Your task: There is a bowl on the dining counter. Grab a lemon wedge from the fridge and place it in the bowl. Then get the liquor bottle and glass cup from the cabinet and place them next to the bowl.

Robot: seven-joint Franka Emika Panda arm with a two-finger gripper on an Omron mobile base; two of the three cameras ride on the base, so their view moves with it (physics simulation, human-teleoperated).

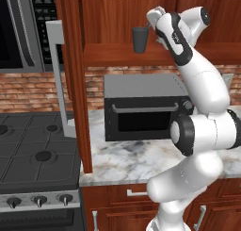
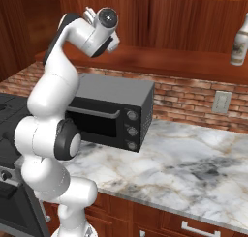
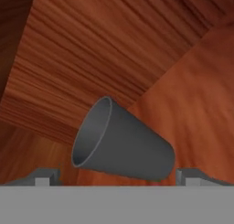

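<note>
Hand (image 1: 151, 19): sitting inside cabinet (image 1: 117, 18), mostly hidden behind white wrist; fingertips (image 3: 45, 176) barely showing, spread wide, gripping nothing.
Glass cup (image 1: 140, 39): standing upright on cabinet shelf, mouth up, just left of hand; lying between fingertips in hand view, rim pointing upper left; interior showing nothing inside.
Liquor bottle (image 2: 239, 42): standing upright far right on same shelf, right side cut off by frame edge.
Desk (image 1: 141, 159): carrying black toaster oven below shelf.
</note>
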